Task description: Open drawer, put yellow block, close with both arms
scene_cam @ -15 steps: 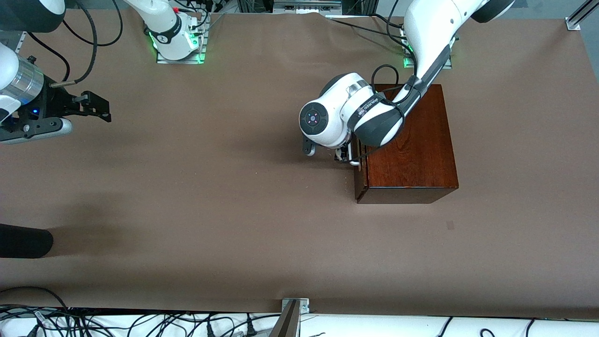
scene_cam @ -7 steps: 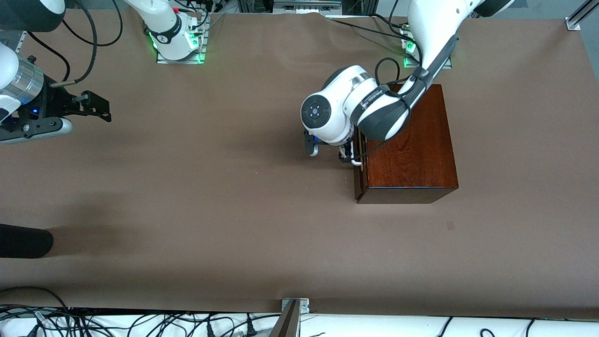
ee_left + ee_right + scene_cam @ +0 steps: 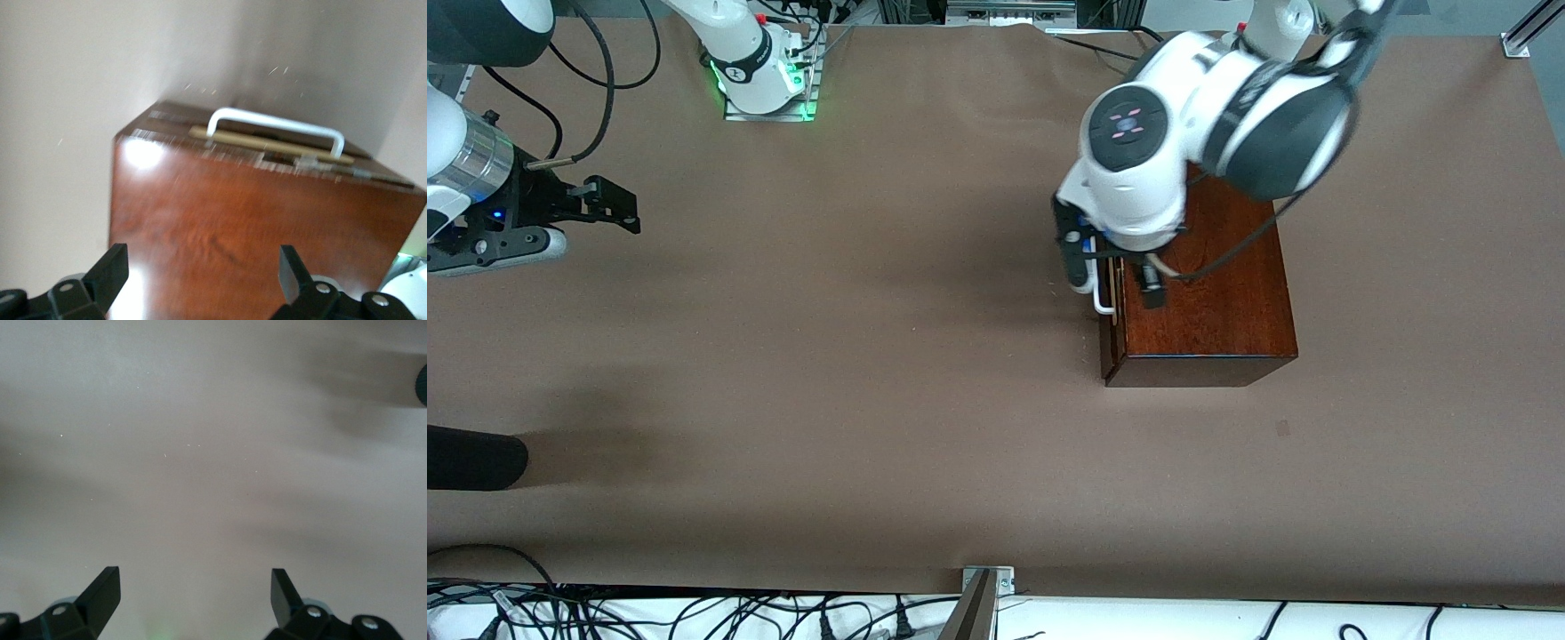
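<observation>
The dark reddish-brown wooden box (image 3: 1218,311) stands toward the left arm's end of the table. Its drawer looks pushed in, and the white bar handle (image 3: 1104,302) faces the table's middle. My left gripper (image 3: 1116,277) hangs open above the box's handle edge, one finger to each side of that edge. In the left wrist view the box top (image 3: 253,220) fills the space between the fingers and the handle (image 3: 273,130) shows past it; nothing is held. My right gripper (image 3: 614,206) waits open over bare table at the right arm's end. The yellow block is out of view.
A black rounded object (image 3: 471,458) pokes in at the table's edge on the right arm's end. Cables and a metal bracket (image 3: 985,582) line the edge nearest the front camera. The brown tabletop (image 3: 827,356) stretches between the box and the right gripper.
The left arm has lifted away from the handle and swung up over the box's edge, its wrist now higher and closer to its base. The right arm has stayed put.
</observation>
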You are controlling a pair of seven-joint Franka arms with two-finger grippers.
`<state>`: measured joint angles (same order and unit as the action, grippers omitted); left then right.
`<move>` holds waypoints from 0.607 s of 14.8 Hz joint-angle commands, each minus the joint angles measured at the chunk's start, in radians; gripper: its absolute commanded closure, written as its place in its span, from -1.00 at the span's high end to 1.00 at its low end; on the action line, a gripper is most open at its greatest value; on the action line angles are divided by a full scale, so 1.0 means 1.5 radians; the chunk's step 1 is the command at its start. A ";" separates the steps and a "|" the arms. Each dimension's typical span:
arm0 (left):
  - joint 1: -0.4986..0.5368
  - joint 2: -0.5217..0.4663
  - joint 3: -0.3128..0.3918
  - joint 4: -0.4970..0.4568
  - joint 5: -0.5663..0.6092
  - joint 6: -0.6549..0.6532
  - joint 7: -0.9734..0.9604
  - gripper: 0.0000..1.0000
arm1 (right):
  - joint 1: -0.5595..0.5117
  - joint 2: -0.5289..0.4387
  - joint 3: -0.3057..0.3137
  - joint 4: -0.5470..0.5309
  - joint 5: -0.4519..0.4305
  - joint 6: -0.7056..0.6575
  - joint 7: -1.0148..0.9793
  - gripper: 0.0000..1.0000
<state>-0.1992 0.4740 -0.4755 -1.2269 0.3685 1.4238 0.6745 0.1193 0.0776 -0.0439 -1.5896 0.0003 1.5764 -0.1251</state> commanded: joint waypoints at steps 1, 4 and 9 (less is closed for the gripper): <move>0.032 -0.013 0.007 0.066 0.006 -0.052 -0.003 1.00 | -0.002 0.004 0.006 0.009 -0.004 -0.006 0.008 1.00; 0.042 -0.067 0.079 0.050 -0.014 -0.050 -0.054 1.00 | -0.002 0.005 0.007 0.010 -0.006 -0.006 0.008 1.00; 0.068 -0.224 0.232 -0.127 -0.204 0.066 -0.280 1.00 | -0.003 0.005 0.007 0.010 -0.004 -0.006 0.006 1.00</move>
<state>-0.1256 0.2839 -0.1851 -1.2298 0.1556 1.4286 0.3768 0.1199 0.0814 -0.0411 -1.5896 0.0002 1.5764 -0.1250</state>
